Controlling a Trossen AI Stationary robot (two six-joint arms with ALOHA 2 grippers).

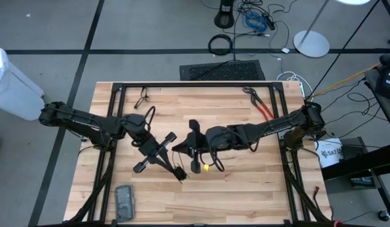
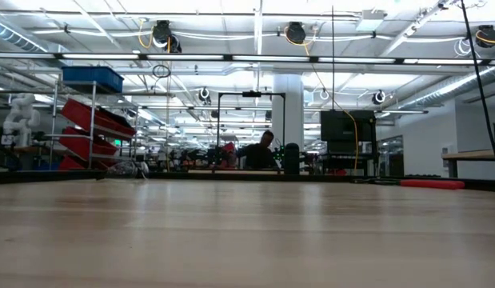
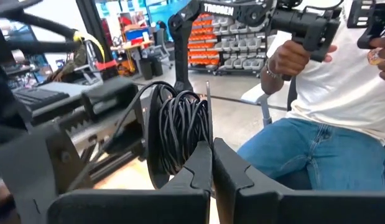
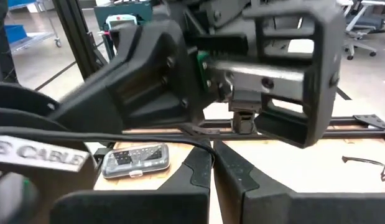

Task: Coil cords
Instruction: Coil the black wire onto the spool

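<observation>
My left tool [image 3: 211, 163] is pinched fully shut, and through its wrist camera the black cord [image 3: 178, 134] sits bunched in a bundle of loops right at the fingertips, a loose strand running off to one side. I judge the fingers have a strand of that bundle nipped between them, though the exact contact is hidden. My right tool [image 4: 212, 163] is shut as well, with a single run of cord crossing just in front of its tips; whether it grips that run I cannot tell.

From above, the two tools meet near the middle of the surface [image 1: 182, 195], the cord hanging between and below them, with something small and yellow [image 1: 206, 168] close by.

The step in hand is winding, I judge. To do it well I want one tool to anchor the bundle while the other lays each new turn flat against the last, keeping light tension so loops neither slip nor cross.

Both arms reach inward from opposite sides, stretched high and nearly level, wrists angled toward each other. A grey device [image 1: 124, 202] lies near the front edge, red-handled pliers [image 1: 263, 108] at the back, well apart from the work.
</observation>
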